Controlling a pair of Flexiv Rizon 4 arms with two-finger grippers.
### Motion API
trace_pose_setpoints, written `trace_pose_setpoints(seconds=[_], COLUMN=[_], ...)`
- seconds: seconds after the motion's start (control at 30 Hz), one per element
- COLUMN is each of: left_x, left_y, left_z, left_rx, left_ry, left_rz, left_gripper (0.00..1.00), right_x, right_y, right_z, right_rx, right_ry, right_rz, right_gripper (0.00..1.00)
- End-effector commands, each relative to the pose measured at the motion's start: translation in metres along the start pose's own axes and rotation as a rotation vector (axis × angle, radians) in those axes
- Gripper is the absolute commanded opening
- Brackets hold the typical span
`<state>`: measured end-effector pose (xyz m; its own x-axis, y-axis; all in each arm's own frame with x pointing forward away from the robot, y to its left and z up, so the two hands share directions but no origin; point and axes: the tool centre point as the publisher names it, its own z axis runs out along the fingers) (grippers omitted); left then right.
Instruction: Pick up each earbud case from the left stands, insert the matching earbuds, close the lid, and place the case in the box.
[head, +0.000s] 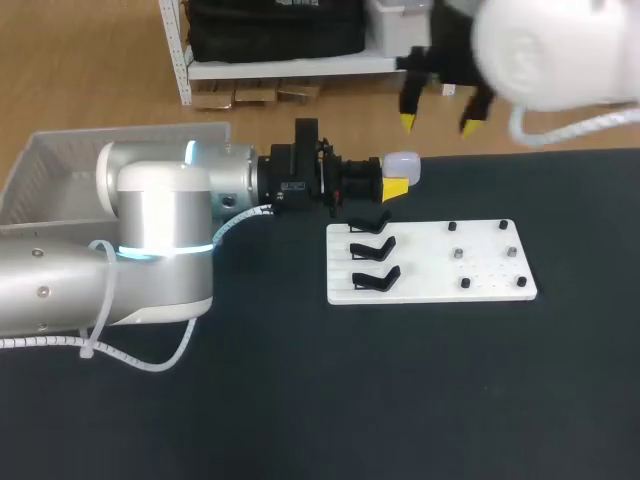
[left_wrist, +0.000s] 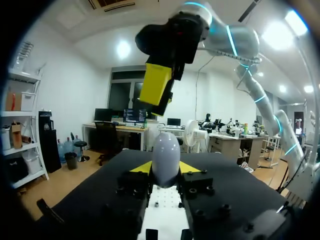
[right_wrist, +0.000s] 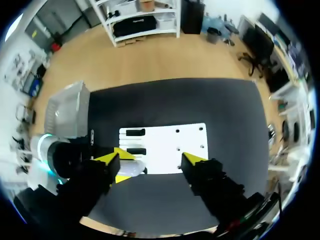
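- the left gripper (left_wrist: 166, 170) is clamped on 1 white earbud case (head: 403, 165), a finger on each of 2 sides, holding it in the air past the far edge of the white board (head: 480, 292).
- the pick-up looks done for this case. by my judgement, inserting the earbuds and closing the lid are done too, and only boxing it is left.
- the case's lid looks shut from here, so it is ready to go in the box.
- the right gripper (head: 437, 123) hangs above and beyond the case, fingers spread, nothing between them.
- 3 black stands (head: 372, 247) sit on the board's left side, and all 3 are bare.
- 6 small dark pegs (head: 458, 254) sit on the board's right part, too small to tell whether any are earbuds.
- 1 box (head: 60, 165) is at the table's far left. no case shows in the part of it not hidden by the arm.
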<state>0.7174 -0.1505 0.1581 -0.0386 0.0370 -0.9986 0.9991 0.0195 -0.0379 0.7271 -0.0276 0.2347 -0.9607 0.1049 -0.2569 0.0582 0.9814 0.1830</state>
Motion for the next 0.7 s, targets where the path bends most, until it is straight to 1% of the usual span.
trace_pose_setpoints(seconds=[0.03,0.2,0.27,0.37,0.47,0.5,0.57,0.63,0.7], left_x=[-0.015,-0.035,-0.041,-0.047,-0.053,-0.054,-0.056,-0.054,-0.053], left_y=[0.000,0.003,0.006,0.010,0.015,0.017,0.020,0.025,0.029], left_z=[-0.020,-0.055,-0.071,-0.097,-0.132,-0.145,-0.174,-0.203,-0.225], left_rx=[-0.020,-0.052,-0.067,-0.086,-0.132,-0.150,-0.178,-0.230,-0.257], left_ry=[-0.023,-0.026,-0.007,0.002,0.012,0.044,0.001,0.030,0.039], left_rz=[0.030,0.077,0.096,0.116,0.134,0.139,0.154,0.158,0.171], left_gripper=[0.00,0.00,0.00,0.00,0.00,0.00,0.00,0.00,0.00], right_x=[0.015,0.015,0.015,0.015,0.015,0.015,0.015,0.015,0.015], right_y=[-0.021,-0.021,-0.021,-0.021,-0.021,-0.021,-0.021,-0.021,-0.021], right_z=[-0.003,-0.003,-0.003,-0.003,-0.003,-0.003,-0.003,-0.003,-0.003], right_rx=[-0.084,-0.084,-0.084,-0.084,-0.084,-0.084,-0.084,-0.084,-0.084], right_ry=[-0.182,-0.182,-0.182,-0.182,-0.182,-0.182,-0.182,-0.182,-0.182], right_rz=[0.017,0.017,0.017,0.017,0.017,0.017,0.017,0.017,0.017], right_gripper=[1.00,1.00,1.00,1.00,1.00,1.00,1.00,1.00,1.00])
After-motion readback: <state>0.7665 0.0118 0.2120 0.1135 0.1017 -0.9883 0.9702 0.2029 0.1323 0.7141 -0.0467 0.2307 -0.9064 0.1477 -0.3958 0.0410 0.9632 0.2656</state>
